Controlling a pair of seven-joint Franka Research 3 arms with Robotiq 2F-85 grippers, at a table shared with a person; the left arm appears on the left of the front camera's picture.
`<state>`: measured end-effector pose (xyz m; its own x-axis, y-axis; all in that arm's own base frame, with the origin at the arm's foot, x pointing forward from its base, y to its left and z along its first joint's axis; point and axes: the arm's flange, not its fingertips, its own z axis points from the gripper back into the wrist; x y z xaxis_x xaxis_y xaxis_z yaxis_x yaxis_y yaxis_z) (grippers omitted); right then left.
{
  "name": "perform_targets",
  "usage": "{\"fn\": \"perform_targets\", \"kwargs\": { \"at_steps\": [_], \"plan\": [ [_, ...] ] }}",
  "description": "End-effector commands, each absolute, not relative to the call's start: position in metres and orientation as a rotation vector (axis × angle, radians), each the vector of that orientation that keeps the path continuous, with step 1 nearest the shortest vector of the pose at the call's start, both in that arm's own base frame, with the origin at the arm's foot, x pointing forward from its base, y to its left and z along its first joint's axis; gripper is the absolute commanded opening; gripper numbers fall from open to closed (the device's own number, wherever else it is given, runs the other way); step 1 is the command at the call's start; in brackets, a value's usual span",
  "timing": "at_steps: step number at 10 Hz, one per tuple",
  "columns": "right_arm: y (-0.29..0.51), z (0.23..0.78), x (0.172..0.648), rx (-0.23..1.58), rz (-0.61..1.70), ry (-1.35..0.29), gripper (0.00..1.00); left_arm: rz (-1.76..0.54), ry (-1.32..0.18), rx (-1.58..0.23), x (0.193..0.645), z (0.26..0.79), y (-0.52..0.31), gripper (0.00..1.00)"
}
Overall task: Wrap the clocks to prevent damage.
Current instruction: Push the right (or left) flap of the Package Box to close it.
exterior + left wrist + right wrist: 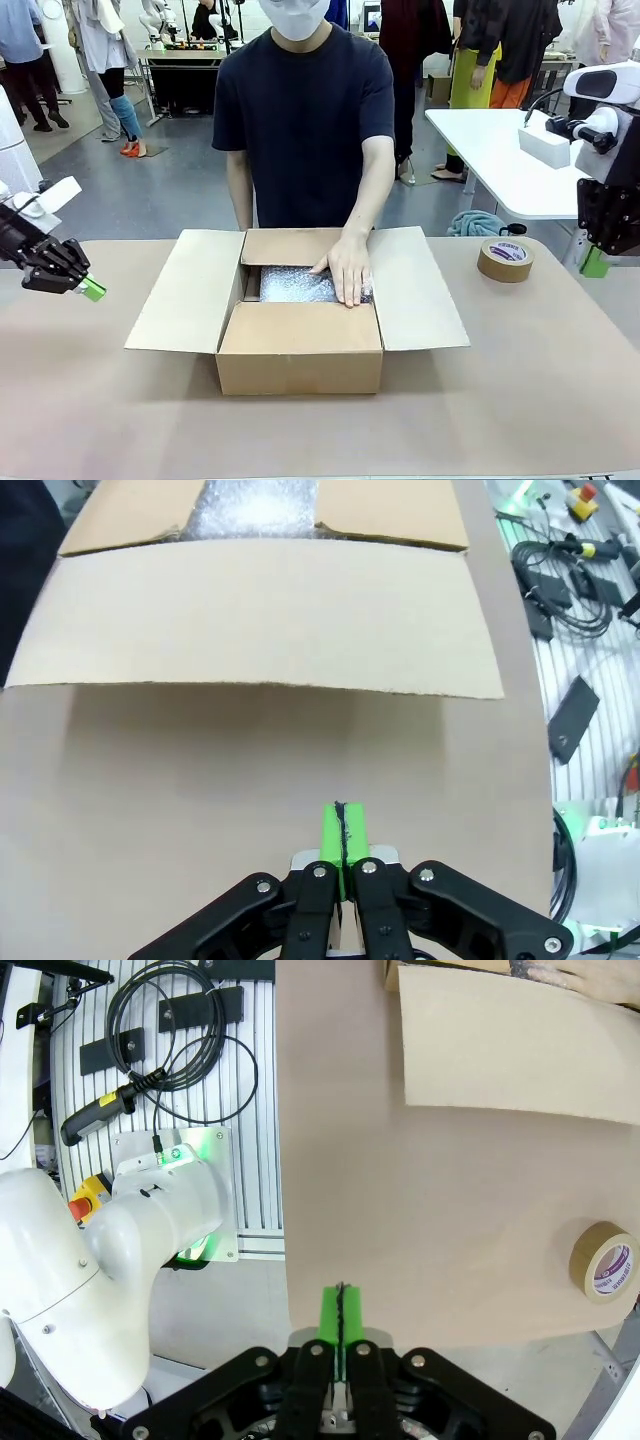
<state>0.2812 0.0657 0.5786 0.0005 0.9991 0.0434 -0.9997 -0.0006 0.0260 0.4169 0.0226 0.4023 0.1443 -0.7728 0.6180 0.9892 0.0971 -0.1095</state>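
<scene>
Now the bubble-wrapped bundle [295, 285] lies inside the box [300, 350], under the person's hand [348, 270]. The left gripper [342, 830], left of the box, and the right gripper [342, 1312], right of it, are clenched and empty. I think the wrap should be pressed flat and snug before the flaps are closed.

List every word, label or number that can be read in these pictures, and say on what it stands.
None can be read.
Tape roll: purple print on its white label, too small to read.
Cardboard box: no print on the sides that show.
</scene>
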Motion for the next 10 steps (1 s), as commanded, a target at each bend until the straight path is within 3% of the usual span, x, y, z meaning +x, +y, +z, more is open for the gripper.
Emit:
{"fn": "perform_targets", "kwargs": {
  "at_steps": [1, 6, 10],
  "plan": [
    [0.066, 0.579, 0.281, 0.077, 1.586, -0.017, 0.01, -1.382, -0.479, -0.541, 0.408, 0.406, 0.024, 0.01],
    [0.066, 0.579, 0.281, 0.077, 1.586, -0.017, 0.01, -1.372, -0.448, -0.546, 0.414, 0.407, 0.025, 0.01],
    [0.066, 0.579, 0.281, 0.077, 1.586, -0.017, 0.01, -1.331, -0.65, -0.706, 0.469, 0.366, 0.044, 0.01]
  ]
}}
